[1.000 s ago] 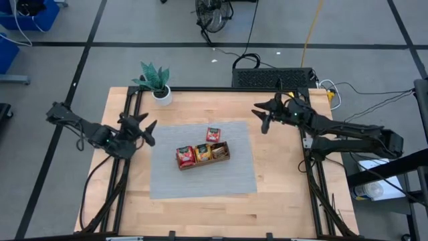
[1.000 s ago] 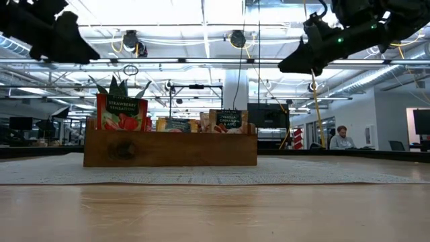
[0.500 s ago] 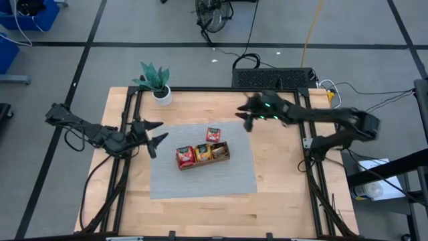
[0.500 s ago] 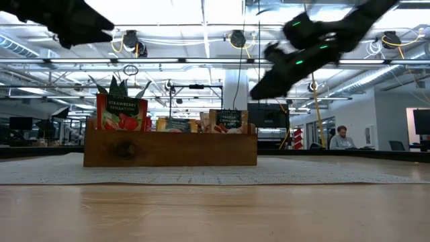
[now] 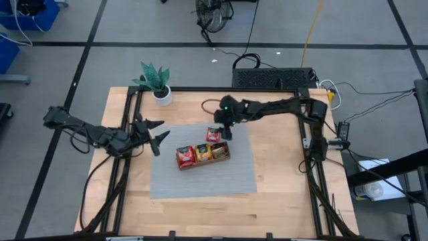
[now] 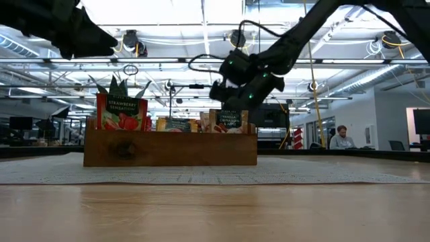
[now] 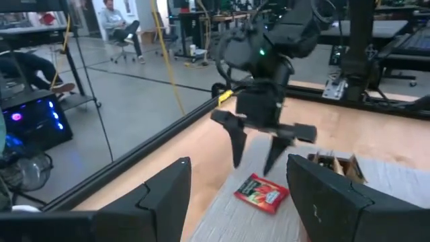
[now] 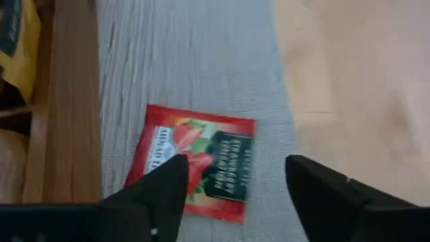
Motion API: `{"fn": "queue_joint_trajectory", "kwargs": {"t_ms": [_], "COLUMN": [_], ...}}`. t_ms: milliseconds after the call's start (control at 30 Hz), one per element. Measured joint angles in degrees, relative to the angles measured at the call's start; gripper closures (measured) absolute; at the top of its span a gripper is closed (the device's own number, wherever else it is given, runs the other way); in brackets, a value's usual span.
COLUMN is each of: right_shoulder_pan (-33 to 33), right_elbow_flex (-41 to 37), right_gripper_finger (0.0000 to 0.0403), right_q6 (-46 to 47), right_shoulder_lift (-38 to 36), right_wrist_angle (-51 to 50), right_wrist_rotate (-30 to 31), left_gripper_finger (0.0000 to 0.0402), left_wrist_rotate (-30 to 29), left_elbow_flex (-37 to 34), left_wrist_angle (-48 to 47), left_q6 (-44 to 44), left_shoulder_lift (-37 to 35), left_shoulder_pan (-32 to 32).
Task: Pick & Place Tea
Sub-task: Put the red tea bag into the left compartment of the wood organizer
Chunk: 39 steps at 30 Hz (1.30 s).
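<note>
The right arm extends across the table, its wrist bent downward. The right gripper (image 5: 223, 131) hangs directly above the red tea sachet (image 5: 213, 134), fingers spread apart and clear of it. The left arm waits well to the sachet's left, the left gripper (image 5: 158, 134) spread wide.

1. A light wooden table (image 5: 200, 214) carries a grey mat (image 5: 200, 181) near its middle.
2. A small potted plant (image 5: 156, 82) (green-leaved, white pot) stands at one far corner.
</note>
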Motion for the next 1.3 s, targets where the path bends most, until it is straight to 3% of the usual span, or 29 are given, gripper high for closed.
{"fn": "queue_joint_trajectory", "kwargs": {"t_ms": [233, 400, 667, 867, 1100, 1300], "right_shoulder_pan": [3.83, 4.23, 2.65, 2.36, 2.52, 2.87], "right_elbow_flex": [1.39, 2.44, 2.44, 2.4, 2.33, 2.14], "right_gripper_finger": [0.0125, 0.013, 0.0155, 0.0226, 0.0379, 0.04], "right_q6": [-2.3, -5.05, -3.57, -2.19, -2.4, -3.55], "right_shoulder_lift": [3.45, 5.26, 6.13, 6.13, 6.13, 4.62], "right_wrist_angle": [-2.49, -2.22, -2.83, -3.28, -3.28, -3.33], "right_wrist_rotate": [0.28, 4.63, 6.13, 6.42, 6.45, 6.67], "left_gripper_finger": [0.0158, 0.0158, 0.0158, 0.0158, 0.0158, 0.0158], "left_wrist_rotate": [0.35, 0.44, 0.5, 0.5, 0.48, 0.46], "left_elbow_flex": [-0.13, -0.13, -0.13, -0.13, -0.13, -0.13], "left_wrist_angle": [-0.39, -0.46, -0.53, -0.65, -2.52, -3.23], "left_q6": [0.21, -0.28, -1.32, -1.34, -3.48, -4.68], "left_shoulder_lift": [0.01, 0.01, 0.01, 0.01, 0.01, 0.01], "left_shoulder_pan": [2.54, 4.12, 5.06, 5.06, 5.06, 5.06]}}
